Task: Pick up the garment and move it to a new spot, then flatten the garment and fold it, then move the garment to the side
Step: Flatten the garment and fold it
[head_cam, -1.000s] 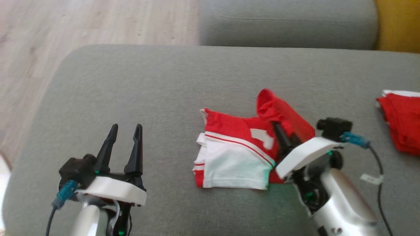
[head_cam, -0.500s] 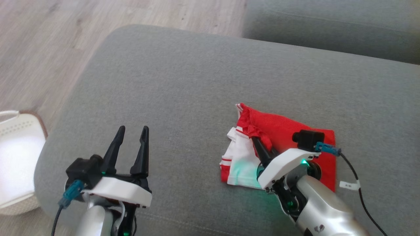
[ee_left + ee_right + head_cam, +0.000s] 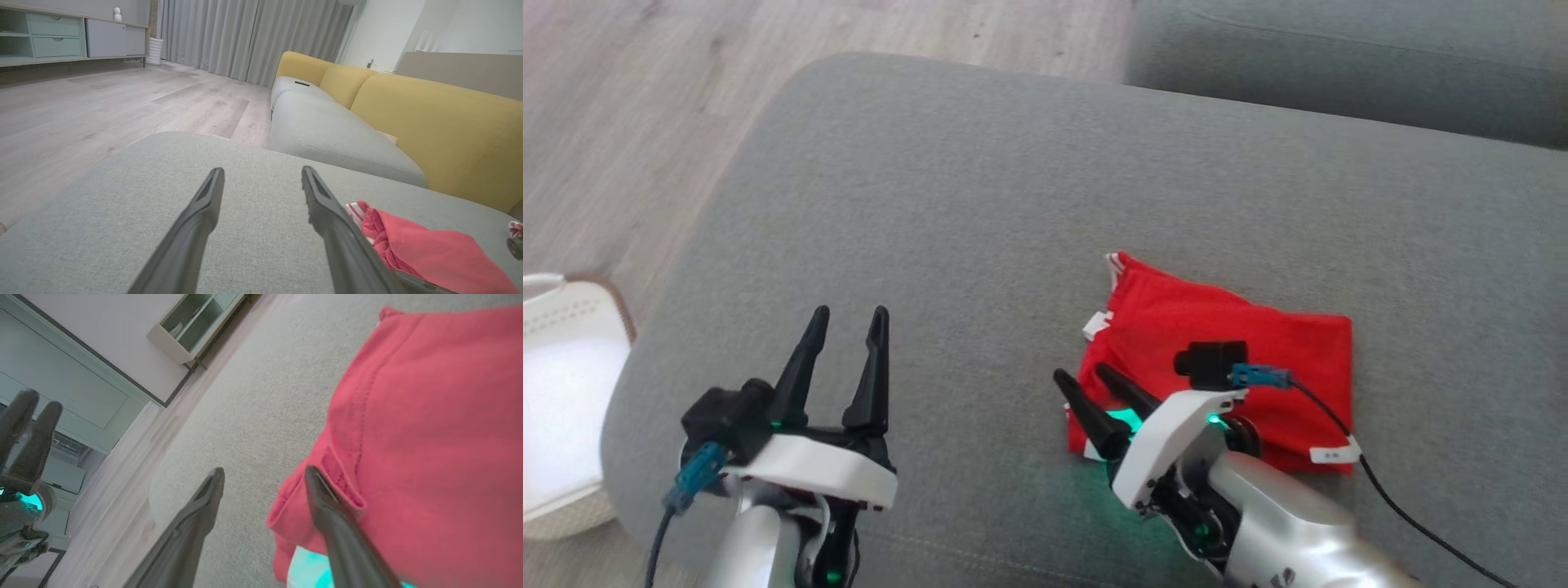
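Your right tool (image 3: 1080, 372) stands wide and empty, with the garment (image 3: 1225, 359) lying folded just beside it. Your left tool (image 3: 849, 312) is wide too. Only moving the garment aside seems left.

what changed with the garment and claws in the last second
The right claw drew the red flap of the garment leftward over the white part, then let go; it now stands open at the left edge. The head camera also shifted. The left claw stayed open above the grey cushion.
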Robot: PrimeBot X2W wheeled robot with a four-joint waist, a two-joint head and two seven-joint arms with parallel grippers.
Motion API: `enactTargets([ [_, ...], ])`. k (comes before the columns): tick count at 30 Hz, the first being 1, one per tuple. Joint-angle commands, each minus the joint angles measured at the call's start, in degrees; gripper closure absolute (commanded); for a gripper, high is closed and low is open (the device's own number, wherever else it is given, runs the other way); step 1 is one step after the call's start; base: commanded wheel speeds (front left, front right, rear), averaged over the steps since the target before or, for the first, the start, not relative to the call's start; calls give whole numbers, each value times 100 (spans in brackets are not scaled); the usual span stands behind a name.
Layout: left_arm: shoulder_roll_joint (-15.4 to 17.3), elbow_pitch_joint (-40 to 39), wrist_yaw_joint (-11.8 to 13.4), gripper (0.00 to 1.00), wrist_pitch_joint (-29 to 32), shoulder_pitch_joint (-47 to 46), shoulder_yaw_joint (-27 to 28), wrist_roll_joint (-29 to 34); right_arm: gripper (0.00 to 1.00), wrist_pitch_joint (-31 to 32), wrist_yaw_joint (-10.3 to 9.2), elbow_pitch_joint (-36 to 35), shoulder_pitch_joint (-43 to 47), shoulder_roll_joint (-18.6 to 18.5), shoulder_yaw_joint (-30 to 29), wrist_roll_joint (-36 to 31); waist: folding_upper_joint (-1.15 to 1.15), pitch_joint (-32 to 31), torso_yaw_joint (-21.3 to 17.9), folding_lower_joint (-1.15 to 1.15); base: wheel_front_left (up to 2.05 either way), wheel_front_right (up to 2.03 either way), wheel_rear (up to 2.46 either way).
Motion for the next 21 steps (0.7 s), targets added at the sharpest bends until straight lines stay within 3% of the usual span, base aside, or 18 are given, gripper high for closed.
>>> enactTargets([
  [1,18,-201,10,0,-34,-276,233,15,0,-49,-4,-190,-239,87,67,62,0,-26,-120,0,0,0,0],
  [6,18,-262,2,0,-34,-271,328,45,0,-494,-4,-51,-648,87,137,-96,0,-62,-504,0,0,0,0],
  [11,18,-436,18,0,-34,-279,459,48,0,-778,-4,555,-1102,87,-235,-1067,0,-83,-956,0,0,0,0],
  [15,18,-598,65,0,-34,-288,527,13,0,-792,-4,516,-1167,-166,-1383,-2255,0,-67,-1275,0,0,0,0],
  [21,18,-760,154,0,-34,-323,503,-20,0,-794,-4,-534,-235,-515,-3271,-3947,0,-15,-1559,0,0,0,0],
])
